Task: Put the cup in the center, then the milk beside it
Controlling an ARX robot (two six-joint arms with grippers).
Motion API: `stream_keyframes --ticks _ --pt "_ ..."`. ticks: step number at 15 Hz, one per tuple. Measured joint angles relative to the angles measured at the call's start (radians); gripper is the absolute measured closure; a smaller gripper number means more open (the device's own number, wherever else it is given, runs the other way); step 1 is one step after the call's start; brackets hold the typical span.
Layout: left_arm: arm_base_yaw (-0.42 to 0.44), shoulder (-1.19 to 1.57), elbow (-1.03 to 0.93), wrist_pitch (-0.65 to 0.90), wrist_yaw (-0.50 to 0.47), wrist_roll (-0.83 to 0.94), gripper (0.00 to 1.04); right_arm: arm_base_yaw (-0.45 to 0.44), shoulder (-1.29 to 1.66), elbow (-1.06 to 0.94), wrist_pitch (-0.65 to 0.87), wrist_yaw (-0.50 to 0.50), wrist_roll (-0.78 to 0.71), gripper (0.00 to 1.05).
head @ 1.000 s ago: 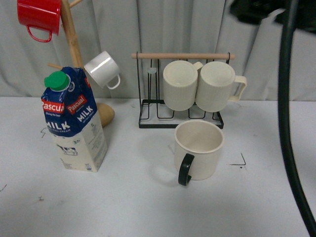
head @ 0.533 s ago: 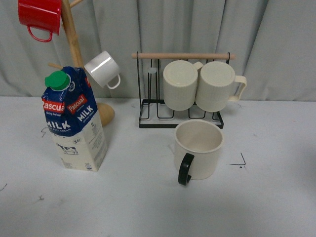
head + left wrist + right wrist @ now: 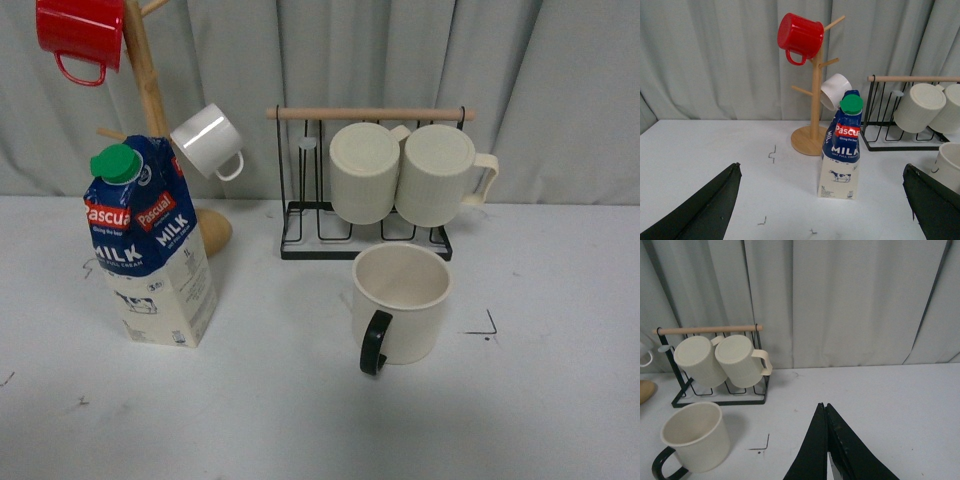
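We start with the counter (image 3: 300,420): its surface looks smooth, so anything nudged rather than lifted would probably slide.

The wooden mug tree (image 3: 148,90) stands just behind the milk (image 3: 150,250), and a small white mug (image 3: 207,140) hangs close to the carton's top. A steep or wide approach from the left could knock that mug off its peg.

The wire rack (image 3: 300,215) with two ribbed mugs (image 3: 365,170) sits right behind the cup (image 3: 400,300). A reach that overshoots the cup would hit them.

The milk is upright on the left of the counter, well apart from the cup. Being tall and narrow, it would likely tip if gripped high or set down crooked.

The cup stands upright, somewhat right of the middle, its mouth facing up. We judge it may need shifting left. Otherwise the milk set beside it would end up off-centre too.

The left gripper (image 3: 821,169) has its fingers spread wide and holds nothing, with the carton framed between them at a distance. The right gripper (image 3: 824,406) has its fingers pressed together, empty, and would have to spread before any grasp.

The cup's black handle (image 3: 375,343) points toward us. Pinching it alone could let the cup swing.
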Motion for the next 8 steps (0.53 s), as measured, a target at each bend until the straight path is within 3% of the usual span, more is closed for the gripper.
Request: stream_keyframes --ticks 4,5,8 --pt "0.000 0.000 0.000 0.000 0.000 0.000 0.07 0.000 -0.156 -0.050 -0.100 0.000 0.000 1.03" --pt "0.000 0.000 0.000 0.000 0.000 0.000 0.07 0.000 -0.161 -0.078 -0.060 0.000 0.000 1.03" --pt "0.000 0.000 0.000 0.000 0.000 0.000 0.07 0.000 -0.279 -0.084 -0.171 0.000 0.000 1.03"
